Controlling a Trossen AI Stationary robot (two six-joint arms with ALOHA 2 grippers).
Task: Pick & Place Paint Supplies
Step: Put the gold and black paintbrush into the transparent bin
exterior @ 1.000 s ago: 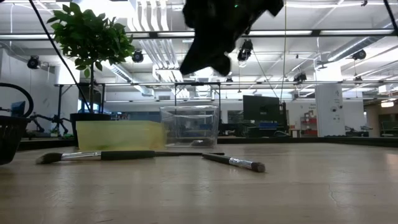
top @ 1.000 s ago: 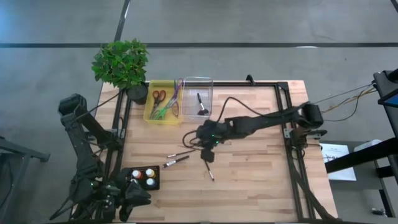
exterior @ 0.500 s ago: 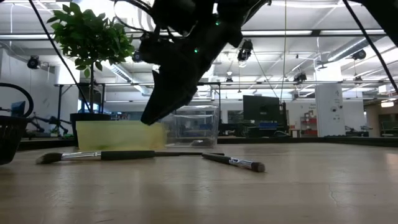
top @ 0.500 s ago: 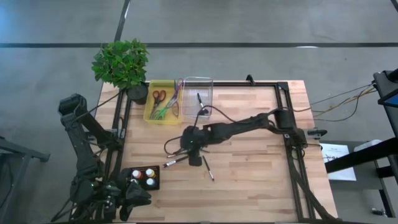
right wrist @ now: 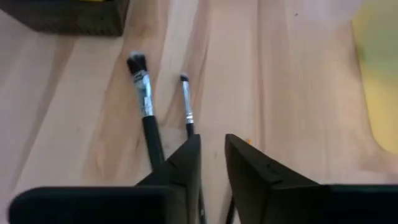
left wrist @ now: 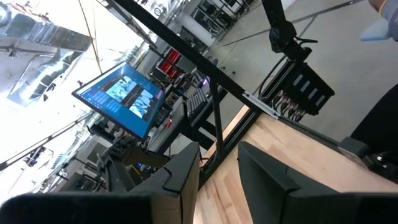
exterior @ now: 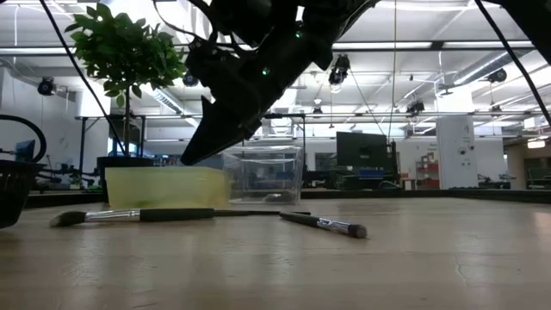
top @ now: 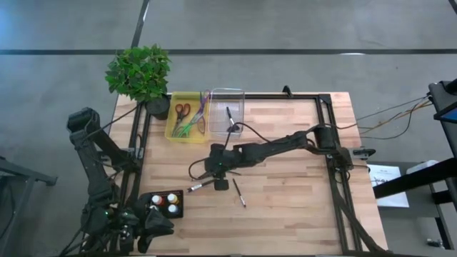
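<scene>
Hovering low over two paintbrushes [right wrist: 147, 106] lying side by side on the surface [top: 285, 178], with right gripper [right wrist: 211, 155] slightly parted, holding nothing. Light, stiff, thin and prone to rolling; best pinched mid-handle, clear of soft bristles. Left gripper [left wrist: 217, 168] parked off the surface's corner, narrowly parted, empty.

My right gripper [exterior: 191, 158] hangs above the wooden table [exterior: 344, 267], its dark tip pointing down and to the left, just in front of the yellow bin [exterior: 164, 187]; against the bright ceiling lights I can't make out how my fingers stand. Below me lie two paintbrushes: a long dark-handled brush [exterior: 138, 215] and a shorter brush [exterior: 323, 225]. A clear container [exterior: 263, 175] stands beside the bin, a potted plant [exterior: 125, 52] behind.
</scene>
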